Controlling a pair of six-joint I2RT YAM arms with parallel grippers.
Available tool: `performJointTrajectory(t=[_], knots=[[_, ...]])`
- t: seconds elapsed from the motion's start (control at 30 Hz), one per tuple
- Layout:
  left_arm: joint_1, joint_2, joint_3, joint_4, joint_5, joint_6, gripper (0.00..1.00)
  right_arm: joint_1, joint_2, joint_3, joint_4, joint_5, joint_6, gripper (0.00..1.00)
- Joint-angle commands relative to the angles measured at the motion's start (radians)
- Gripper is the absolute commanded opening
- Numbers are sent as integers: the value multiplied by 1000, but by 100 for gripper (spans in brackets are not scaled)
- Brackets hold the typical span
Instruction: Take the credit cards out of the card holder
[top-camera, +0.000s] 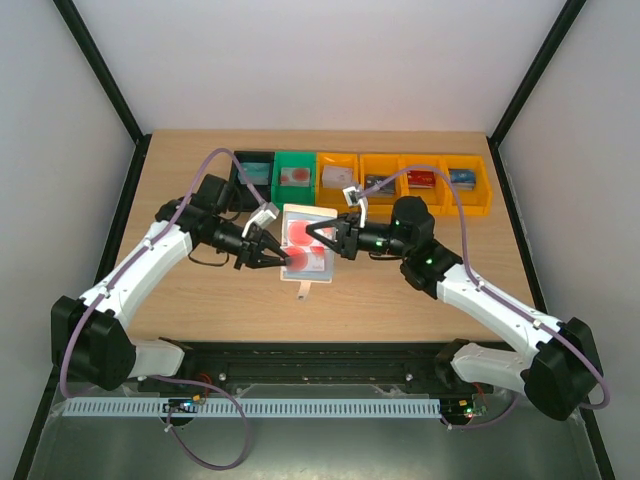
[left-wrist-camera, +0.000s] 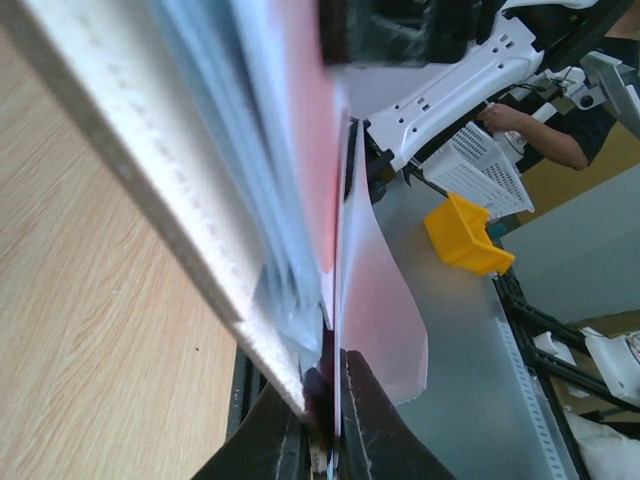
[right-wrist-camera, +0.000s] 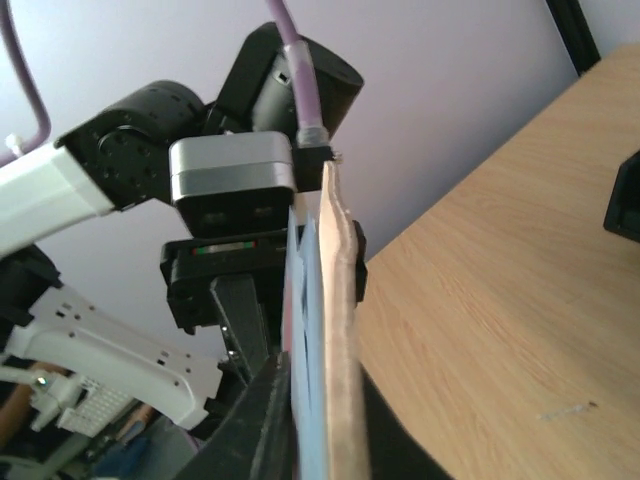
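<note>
Overhead, wooden table (top-camera: 390, 300), white walls (top-camera: 300, 60), left fingers (left-wrist-camera: 372, 432) clamped on card holder (top-camera: 305, 247), right fingers (right-wrist-camera: 255, 420) seemingly pinching it too

looks like a robotics lab tbh, wooden bench (top-camera: 380, 300) boxed in by plain white panels (top-camera: 330, 60), black frame struts (top-camera: 103, 70), row of plastic parts bins (top-camera: 440, 206), cable duct (top-camera: 300, 408) up front
</note>
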Motion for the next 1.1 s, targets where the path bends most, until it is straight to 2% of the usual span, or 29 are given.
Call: performJointTrajectory(t=[0.0,0.07,0.2,0.33,0.43,0.5,0.73,0.9,1.07], knots=[[0,-15,-8,63,-22,-40,2,-2,11,1,135,-28,90,6],[-9,-16,-15,82,-62,-66,2,-2,30,6,162,-13,151,2],[-44,-14,-30,145,-183,-132,2,-2,59,0,235,25,252,2],[-46,-9,-36,184,-190,-180,3,-2,64,-36,276,91,308,1],[-43,-8,-42,227,-222,-228,23,-3,62,-76,315,112,345,2],[-32,-9,-41,235,-212,-240,32,-2,64,-84,350,100,359,2],[19,-23,-31,224,-175,-241,40,-4,60,-48,286,88,294,2],[22,-22,-15,201,-143,-221,54,-5,71,-46,294,75,302,2],[22,-26,-23,201,-132,-213,54,-5,70,-56,309,71,311,2]])
